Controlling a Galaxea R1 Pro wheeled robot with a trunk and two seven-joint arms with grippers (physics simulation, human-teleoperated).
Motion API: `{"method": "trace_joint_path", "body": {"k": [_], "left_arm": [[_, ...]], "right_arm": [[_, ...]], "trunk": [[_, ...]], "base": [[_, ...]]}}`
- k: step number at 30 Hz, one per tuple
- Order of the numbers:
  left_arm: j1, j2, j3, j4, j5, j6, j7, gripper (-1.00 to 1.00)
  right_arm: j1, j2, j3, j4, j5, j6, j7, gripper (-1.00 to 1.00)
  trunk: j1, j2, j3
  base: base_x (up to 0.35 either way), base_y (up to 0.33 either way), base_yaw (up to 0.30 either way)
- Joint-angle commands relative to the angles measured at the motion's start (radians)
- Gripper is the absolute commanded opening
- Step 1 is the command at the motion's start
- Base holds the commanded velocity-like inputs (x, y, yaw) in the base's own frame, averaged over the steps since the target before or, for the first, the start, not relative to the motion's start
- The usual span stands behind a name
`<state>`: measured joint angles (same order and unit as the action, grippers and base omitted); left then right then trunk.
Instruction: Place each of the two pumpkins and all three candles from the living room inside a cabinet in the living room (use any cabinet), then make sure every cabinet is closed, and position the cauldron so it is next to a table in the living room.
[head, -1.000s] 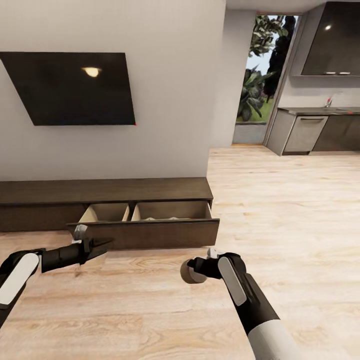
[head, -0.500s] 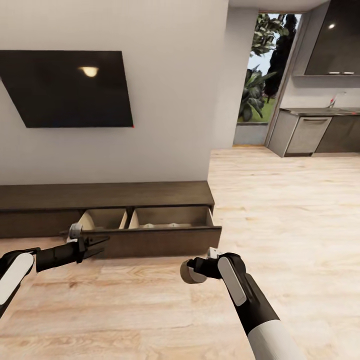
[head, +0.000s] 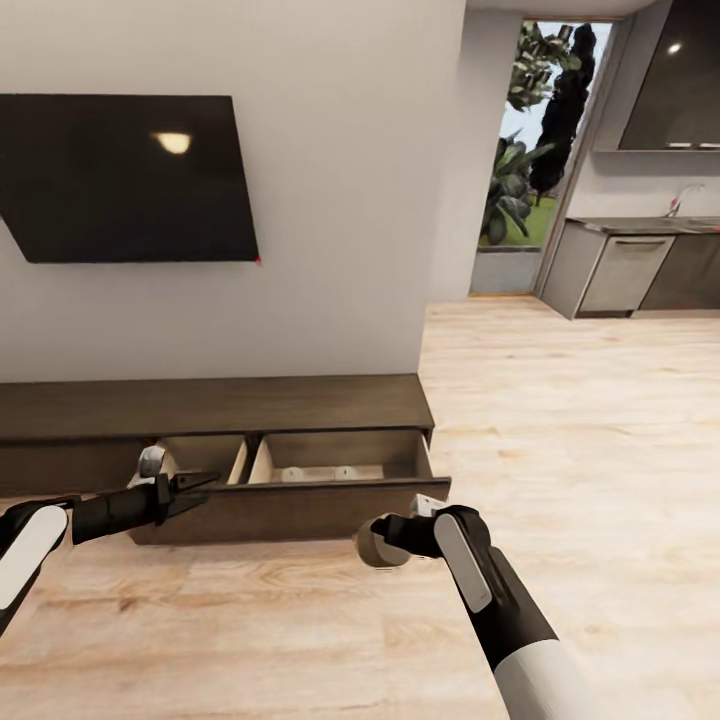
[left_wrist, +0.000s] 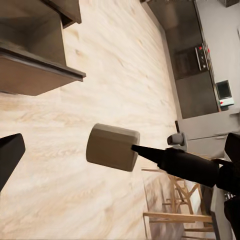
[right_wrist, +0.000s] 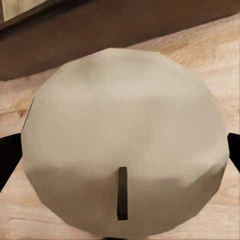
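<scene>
Filling the right gripper (head: 372, 541): candle (right_wrist: 125, 145).

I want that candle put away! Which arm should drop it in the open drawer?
Probably the right. Its claw grips the candle, close in front of the cabinet's open drawer. The left claw is empty, at the drawer's front.

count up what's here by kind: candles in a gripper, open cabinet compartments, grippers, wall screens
candle, held in the right gripper: 1
open compartments of the cabinet: 2
grippers, the right gripper and the left gripper: 2
wall screen: 1
total: 6
</scene>
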<state>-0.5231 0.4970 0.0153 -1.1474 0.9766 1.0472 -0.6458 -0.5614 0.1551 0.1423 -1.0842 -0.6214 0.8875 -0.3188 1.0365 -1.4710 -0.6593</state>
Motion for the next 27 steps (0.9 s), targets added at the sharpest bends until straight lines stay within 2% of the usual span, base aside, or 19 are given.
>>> {"method": "trace_joint_path", "body": {"k": [1,6,11,16,23,27], "left_arm": [[0.0,0.0,0.0,0.0,0.0,0.0,0.0,1.0],[0.0,-0.001,0.0,0.0,-0.001,-0.001,-0.001,1.0],[0.0,-0.001,-0.001,-0.006,0.002,-0.001,-0.002,1.0],[0.0,-0.001,0.0,-0.006,0.002,-0.001,-0.002,1.0],[0.0,0.0,-0.001,-0.006,0.002,-0.001,-0.002,1.0],[0.0,0.0,0.0,-0.006,0.002,-0.001,-0.003,1.0]], "right_arm": [[0.0,0.0,0.0,0.0,-0.003,0.0,0.015,-1.0],[-0.001,-0.004,-0.006,0.0,-0.003,0.036,0.107,-1.0],[0.0,-0.008,-0.01,0.0,-0.002,0.059,0.192,-1.0],[0.0,-0.01,-0.012,0.0,-0.001,0.062,0.209,-1.0],[0.0,-0.01,-0.009,-0.007,-0.001,0.061,0.211,-1.0],[0.0,-0.007,-0.001,-0.037,-0.001,0.062,0.21,-1.0]], "trunk": [[0.0,0.0,0.0],[0.0,0.0,-0.003],[-0.019,0.035,0.009],[-0.038,0.07,0.021],[-0.065,0.119,0.042],[-0.065,0.119,0.042]], "base": [[0.33,0.0,-0.01],[0.291,0.0,-0.145],[0.066,0.0,-0.228],[0.009,0.0,-0.207],[0.001,0.0,-0.026],[0.0,0.0,0.0]]}}
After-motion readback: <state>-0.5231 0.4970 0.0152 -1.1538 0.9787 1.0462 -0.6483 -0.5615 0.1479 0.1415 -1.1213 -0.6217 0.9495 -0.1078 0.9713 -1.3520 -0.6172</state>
